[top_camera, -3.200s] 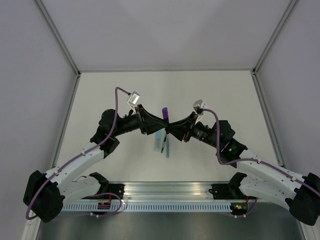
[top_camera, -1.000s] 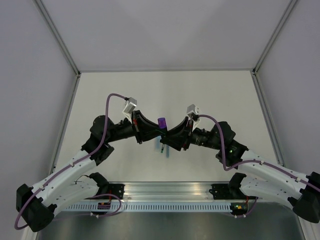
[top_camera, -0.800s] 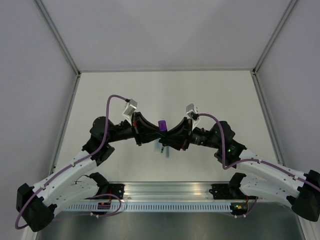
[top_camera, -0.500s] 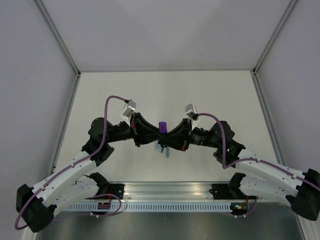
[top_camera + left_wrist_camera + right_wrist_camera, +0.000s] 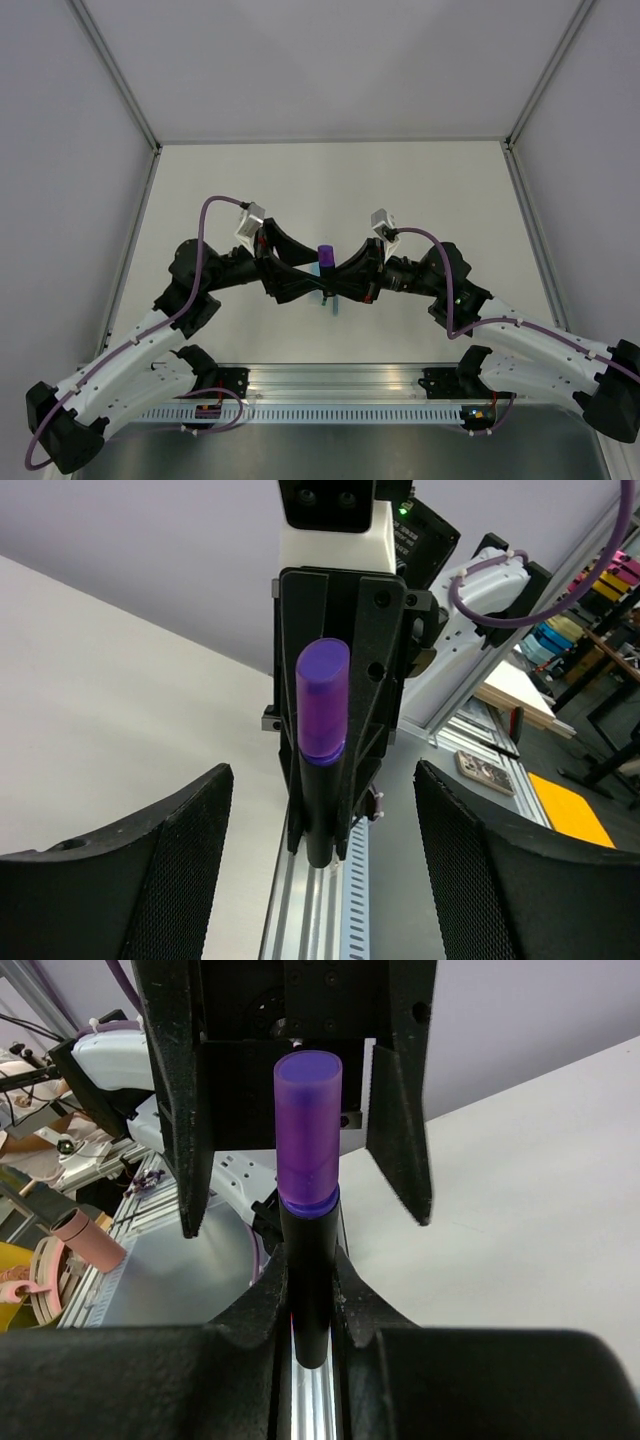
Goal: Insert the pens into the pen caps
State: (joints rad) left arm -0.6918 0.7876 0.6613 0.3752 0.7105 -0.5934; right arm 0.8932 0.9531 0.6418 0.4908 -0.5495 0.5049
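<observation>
- the left arm, white-shelled with a purple cable (image 5: 205,215), reaches from the near left corner towards the middle of the pale matte tabletop (image 5: 400,190).
- the left gripper (image 5: 303,272) has its jaws wide apart. in its own wrist view the two black mesh-faced fingers (image 5: 150,880) stand one to each side, touching nothing, with the left gripper (image 5: 322,780) centred on the marker ahead of it.
- the stubby black-and-purple marker (image 5: 325,257) is held above the table between the two grippers, near the middle of the workspace. it stands upright in both wrist views.
- the short translucent purple plastic cap (image 5: 322,700) sits on top of the marker's black barrel (image 5: 308,1280), and a thin seam shows where the two meet (image 5: 308,1203).
- just under the grippers a pale-blue patch (image 5: 315,270) shows, and a thin dark tip (image 5: 331,303) pokes out on the near side. both are too hidden to say which pen or cap they are.
- the right gripper (image 5: 340,275) is clamped on the black barrel below the cap. in its wrist view the right gripper (image 5: 310,1305) presses the barrel from both sides, with the left gripper's spread fingers (image 5: 185,1090) behind.
- the right arm runs back to the near right, past the ribbed aluminium rail (image 5: 340,385) along the near table edge.
</observation>
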